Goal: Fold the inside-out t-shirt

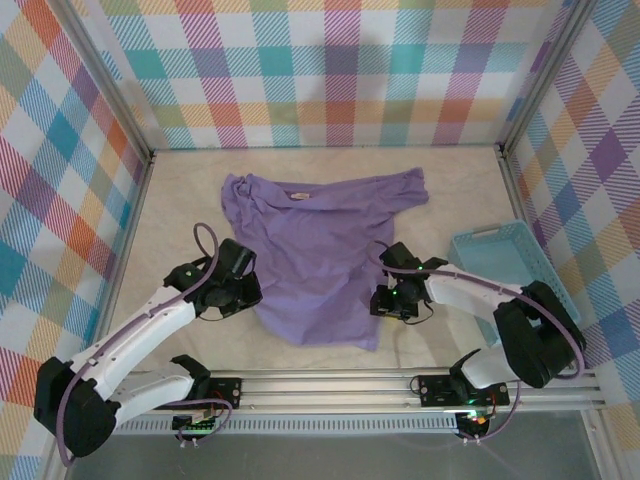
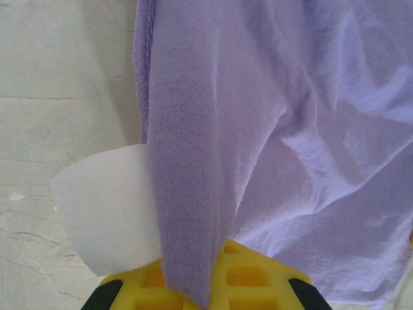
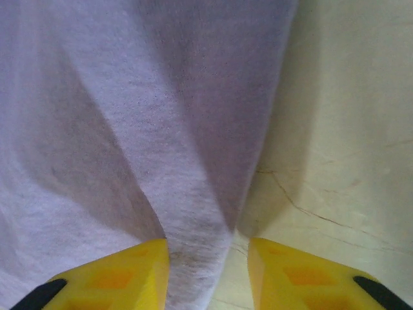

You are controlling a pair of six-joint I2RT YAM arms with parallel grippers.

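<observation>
Lavender t-shirt [image 1: 320,260], rumpled on surface [image 1: 180,200]. Left hand [image 2: 193,287] clamped on its edge; right hand [image 3: 208,268] part-open, fold lying loose between. Risk: a one-sided pull would likely drag the cloth askew.

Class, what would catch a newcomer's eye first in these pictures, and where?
The rumpled purple t-shirt lies in the middle of the table, against loud plaid walls. The left end effector is shut on a fold at its left edge; the right end effector stands open over its right edge. A light blue basket sits at the right.
</observation>
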